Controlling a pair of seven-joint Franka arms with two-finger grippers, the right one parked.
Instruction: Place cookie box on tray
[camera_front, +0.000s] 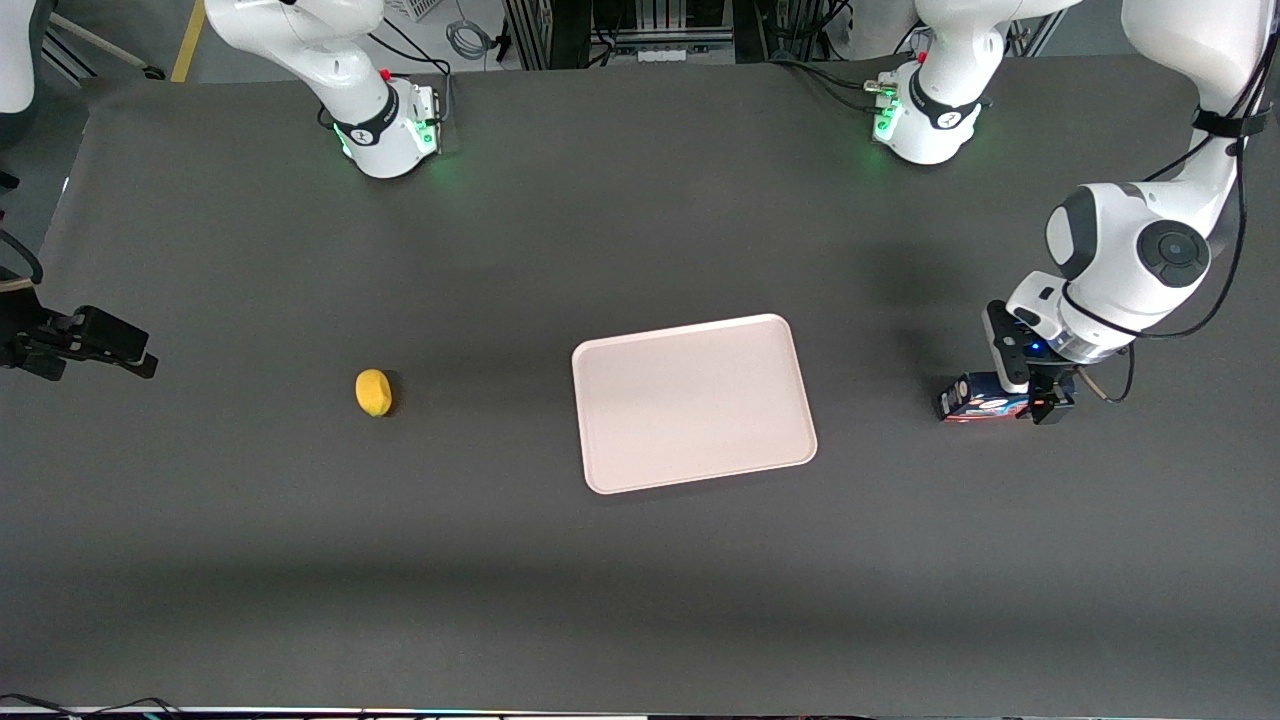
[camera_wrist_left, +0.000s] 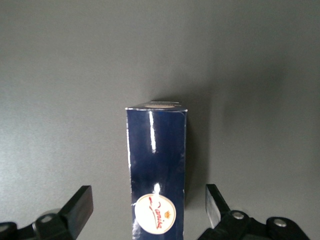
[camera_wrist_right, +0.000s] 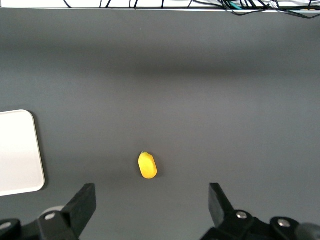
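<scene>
The dark navy cookie box (camera_front: 978, 398) lies on the table toward the working arm's end, apart from the pale pink tray (camera_front: 694, 402) at the table's middle. My gripper (camera_front: 1040, 392) is down over one end of the box. In the left wrist view the cookie box (camera_wrist_left: 158, 170), with its round white-red logo, sits between the two spread fingers (camera_wrist_left: 80, 207), and a gap shows on each side. The gripper (camera_wrist_left: 150, 210) is open and touches nothing. The tray holds nothing.
A small yellow lemon-like object (camera_front: 373, 391) rests on the dark table mat toward the parked arm's end, and also shows in the right wrist view as the lemon-like object (camera_wrist_right: 147, 165). Both arm bases stand at the table's edge farthest from the front camera.
</scene>
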